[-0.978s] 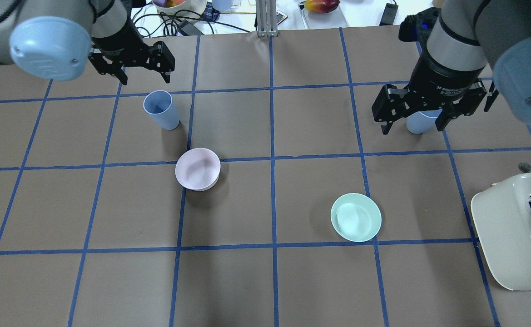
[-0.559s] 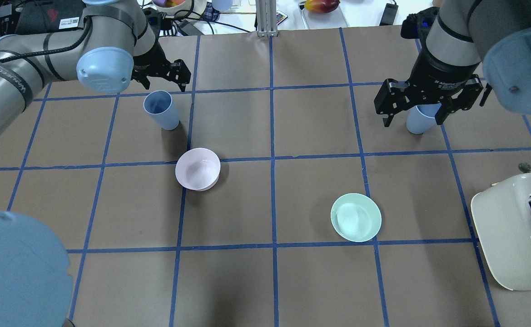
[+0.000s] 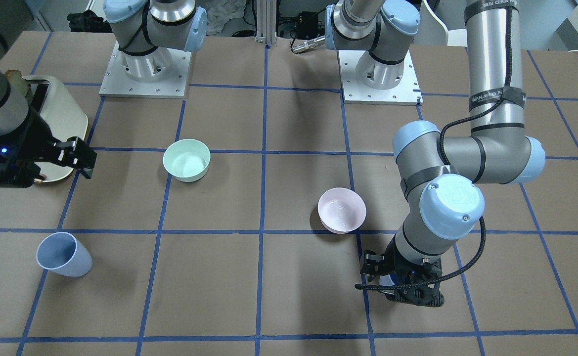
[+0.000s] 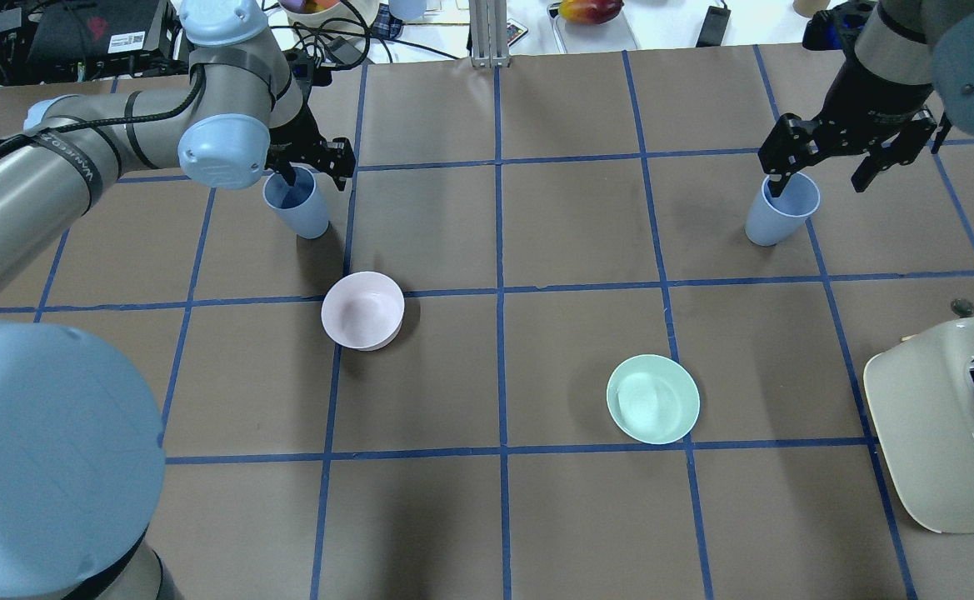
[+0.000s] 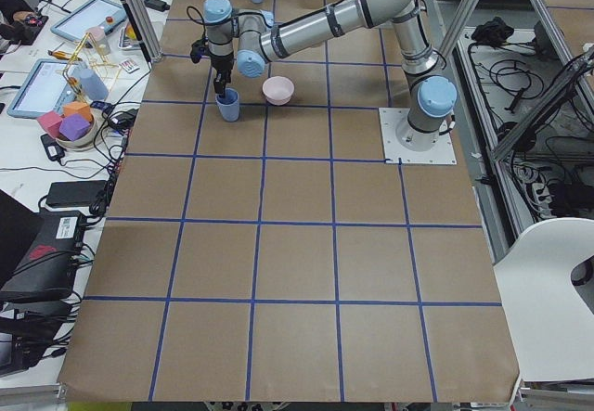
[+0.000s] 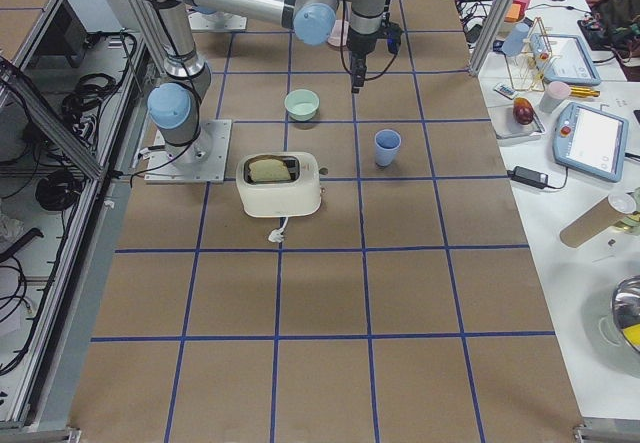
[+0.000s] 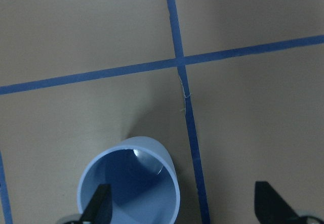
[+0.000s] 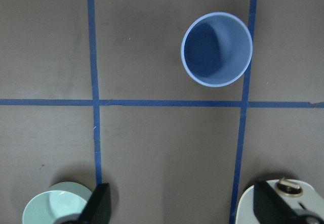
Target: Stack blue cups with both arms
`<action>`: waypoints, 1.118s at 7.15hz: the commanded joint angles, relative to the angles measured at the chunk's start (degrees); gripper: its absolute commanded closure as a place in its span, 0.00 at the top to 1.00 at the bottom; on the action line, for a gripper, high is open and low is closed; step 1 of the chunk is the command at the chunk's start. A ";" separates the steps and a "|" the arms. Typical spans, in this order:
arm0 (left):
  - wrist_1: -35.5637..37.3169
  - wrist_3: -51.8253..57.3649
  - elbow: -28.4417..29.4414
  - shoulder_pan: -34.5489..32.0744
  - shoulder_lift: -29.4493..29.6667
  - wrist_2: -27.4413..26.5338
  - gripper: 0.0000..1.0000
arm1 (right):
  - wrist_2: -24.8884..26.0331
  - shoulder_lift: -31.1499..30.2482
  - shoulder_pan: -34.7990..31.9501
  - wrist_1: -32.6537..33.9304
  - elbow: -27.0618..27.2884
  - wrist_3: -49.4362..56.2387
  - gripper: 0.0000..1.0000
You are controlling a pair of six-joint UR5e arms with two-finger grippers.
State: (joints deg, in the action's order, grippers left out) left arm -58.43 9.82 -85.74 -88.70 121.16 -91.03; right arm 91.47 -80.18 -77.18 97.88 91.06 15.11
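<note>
Small matte periwinkle-blue plastic cup, left one [image 4: 299, 212]: upright, mouth up, on the brown paper-covered table [image 4: 570, 233] with its blue tape grid. It stands near the pale pink round bowl [image 4: 362, 310], just beyond the bowl from the robot and slightly to the robot's left, not touching it. The left gripper [image 4: 317, 171] is low over this cup with its jaws spread wide. One finger [image 7: 98, 211] dips inside the cup mouth and the other is outside, past a tape line, so one cup wall lies between them. Cannot tell whether the inner finger touches the wall. Matching periwinkle-blue plastic cup, right one [image 4: 778, 212]: also upright and mouth up, well apart from the pale pink round bowl, far off to the robot's right and a bit farther from the robot. The two cups are not stacked. The right gripper [image 4: 817, 179] hangs high above the table with its jaws wide apart, holding nothing. In its wrist view the cup is ahead of the fingers, not between them. Mint-green round bowl [image 4: 652, 398]: on the robot's right of the pale pink round bowl, nearer the robot, well apart from it. Cream plastic toaster [image 4: 945, 425]: farthest to the right of the pink bowl, nearer the robot, with a tan slice in its slot in the right side view.
</note>
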 commanded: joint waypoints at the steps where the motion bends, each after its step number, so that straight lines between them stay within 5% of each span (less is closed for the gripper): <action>1: 0.07 0.02 -0.13 0.11 0.57 -0.03 0.08 | 0.20 5.28 1.50 4.40 -2.20 7.37 1.00; 2: 0.07 0.02 -0.04 0.11 0.31 -0.11 0.00 | 0.28 6.08 2.11 5.56 -1.94 8.70 1.00; 5: -0.80 -0.24 0.13 -0.24 -1.80 -0.38 0.00 | -0.33 14.67 5.54 16.43 -2.81 10.11 1.00; 8: -10.35 -3.22 0.58 -1.47 -8.02 -0.38 0.00 | -0.59 18.20 5.55 16.56 -2.64 9.59 1.00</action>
State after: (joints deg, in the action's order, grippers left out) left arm -64.94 8.16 -85.04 -89.72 115.89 -91.40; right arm 91.02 -63.80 -71.68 114.23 88.43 24.88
